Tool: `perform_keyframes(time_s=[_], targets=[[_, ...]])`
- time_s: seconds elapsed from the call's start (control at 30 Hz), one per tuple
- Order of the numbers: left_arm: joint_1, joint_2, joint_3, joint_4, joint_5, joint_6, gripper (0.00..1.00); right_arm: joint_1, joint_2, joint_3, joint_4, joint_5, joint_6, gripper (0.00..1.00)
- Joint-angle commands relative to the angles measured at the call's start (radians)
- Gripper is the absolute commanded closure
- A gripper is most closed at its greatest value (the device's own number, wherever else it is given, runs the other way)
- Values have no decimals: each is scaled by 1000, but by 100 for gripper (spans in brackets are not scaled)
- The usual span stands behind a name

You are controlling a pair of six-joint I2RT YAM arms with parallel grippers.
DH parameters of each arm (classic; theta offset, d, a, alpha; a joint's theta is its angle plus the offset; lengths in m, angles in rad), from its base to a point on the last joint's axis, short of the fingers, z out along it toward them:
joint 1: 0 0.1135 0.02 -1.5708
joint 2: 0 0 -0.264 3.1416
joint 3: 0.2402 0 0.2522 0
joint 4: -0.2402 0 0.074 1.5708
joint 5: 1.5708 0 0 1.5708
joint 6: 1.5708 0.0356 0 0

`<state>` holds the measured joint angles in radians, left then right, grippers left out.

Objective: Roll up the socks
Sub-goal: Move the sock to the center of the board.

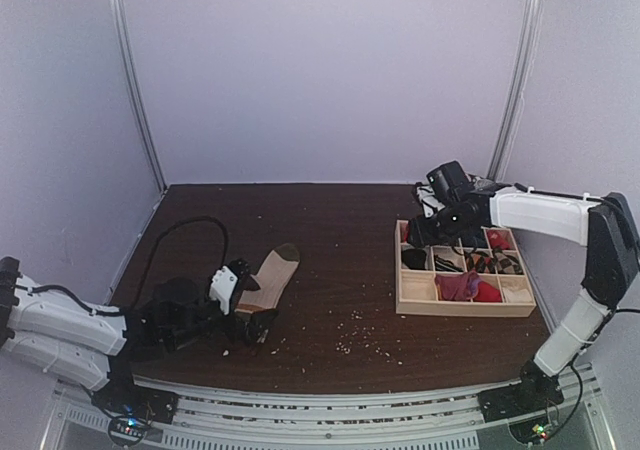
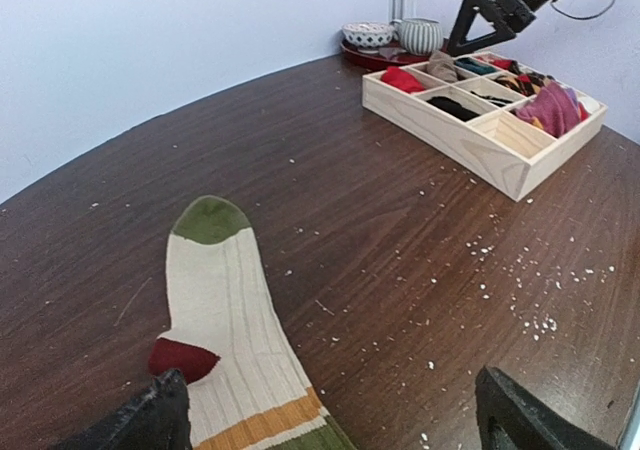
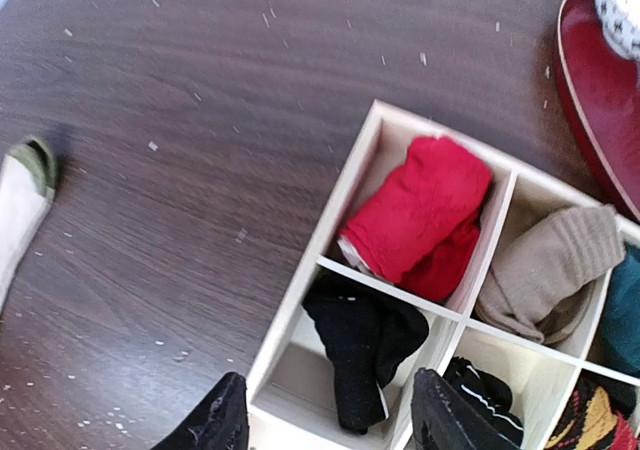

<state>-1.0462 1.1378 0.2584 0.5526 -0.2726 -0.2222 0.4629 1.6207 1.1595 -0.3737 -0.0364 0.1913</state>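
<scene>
The long tan sock (image 1: 268,282) lies flat on the dark table at the front left, toe pointing away. In the left wrist view (image 2: 225,320) it is cream with a green toe, a red heel and orange and green stripes. My left gripper (image 1: 252,296) is open wide and empty, low over the sock's leg end (image 2: 330,422); the sock lies by the left finger (image 2: 150,420). My right gripper (image 1: 420,233) is open and empty (image 3: 335,422) above the wooden tray (image 1: 465,311). A crumpled black sock (image 3: 365,345) lies in the compartment below its jaws.
The tray holds rolled bundles: red (image 3: 420,210), tan (image 3: 550,270), pink (image 2: 555,105), and a black piece with thin white stripes (image 3: 485,392). A red dish (image 2: 380,58) with a bowl (image 2: 368,35) and a cup (image 2: 420,35) stands behind it. White crumbs dot the table (image 2: 520,280).
</scene>
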Motion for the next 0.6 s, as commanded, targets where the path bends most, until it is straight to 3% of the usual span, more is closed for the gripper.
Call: perform_keyframes(time_s=[0.0, 0.13, 0.27, 0.4, 0.57], targets=[[9, -59, 43, -40, -155, -48, 2, 24, -91, -38, 31, -65, -22, 43], [19, -148, 108, -200, -218, -114, 2, 142, -145, -68, 96, -89, -61, 41], [39, -235, 214, -461, -364, -213, 2, 370, -132, -135, 369, -157, -120, 38], [68, -316, 262, -655, -450, -308, 2, 501, 18, -99, 569, -215, -165, 38], [72, -393, 238, -740, -429, -374, 2, 599, 294, 112, 593, -237, -186, 39]])
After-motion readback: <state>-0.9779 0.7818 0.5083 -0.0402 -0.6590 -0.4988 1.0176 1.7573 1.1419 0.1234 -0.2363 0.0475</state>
